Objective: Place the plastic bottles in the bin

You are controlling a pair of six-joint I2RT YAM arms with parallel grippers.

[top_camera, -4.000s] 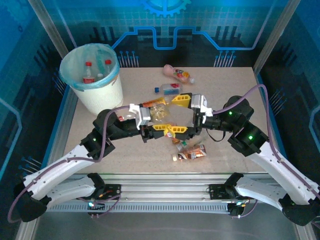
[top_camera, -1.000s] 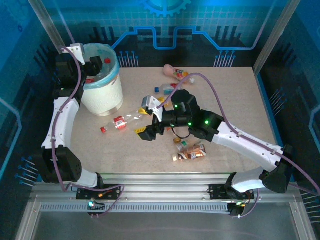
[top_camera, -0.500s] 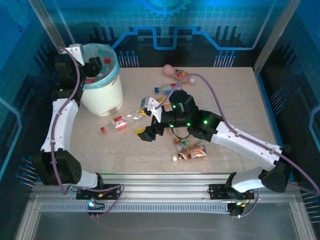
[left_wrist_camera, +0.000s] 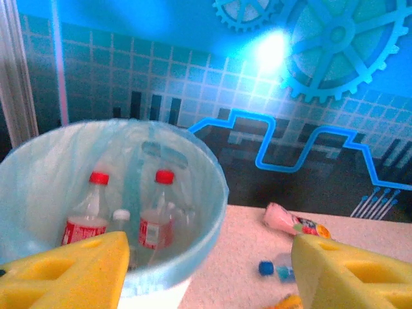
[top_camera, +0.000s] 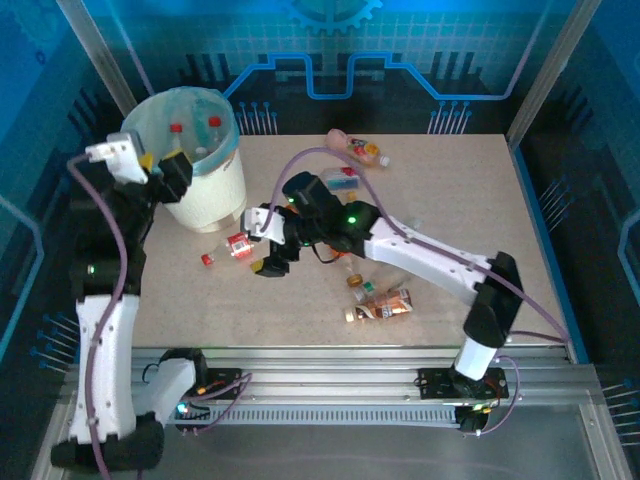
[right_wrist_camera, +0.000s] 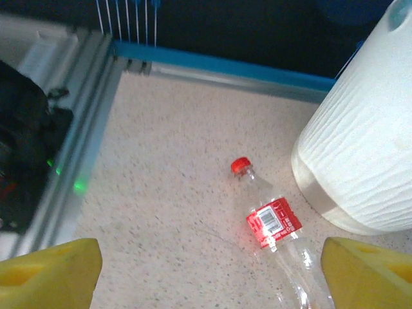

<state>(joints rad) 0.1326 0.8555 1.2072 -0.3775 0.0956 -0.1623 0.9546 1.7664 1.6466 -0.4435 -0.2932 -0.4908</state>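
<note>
The bin [top_camera: 205, 190] stands at the table's far left, its blue liner folded over the rim [left_wrist_camera: 212, 193]. Inside stand red-capped bottles [left_wrist_camera: 153, 222]. My left gripper [top_camera: 160, 165] hangs open just at the bin's near-left rim, its yellow fingers [left_wrist_camera: 71, 273] wide apart with nothing between them. A clear bottle with a red label [right_wrist_camera: 273, 222] lies on the table beside the bin [right_wrist_camera: 360, 148]. My right gripper [right_wrist_camera: 211, 257] hovers open over this bottle [top_camera: 237, 246], apart from it. A pink bottle [top_camera: 345, 142] lies at the back.
A blue-capped bottle [top_camera: 343, 181] lies mid-table, and an orange-labelled bottle [top_camera: 385, 303] lies nearer the front edge. The right arm stretches across the table's middle. A metal frame rail [right_wrist_camera: 84, 103] borders the table on the left.
The left gripper has drawn back from over the bin towards its near-left rim. The right gripper has moved left to above the red-labelled bottle. Four seconds ago both worked mid-table.
</note>
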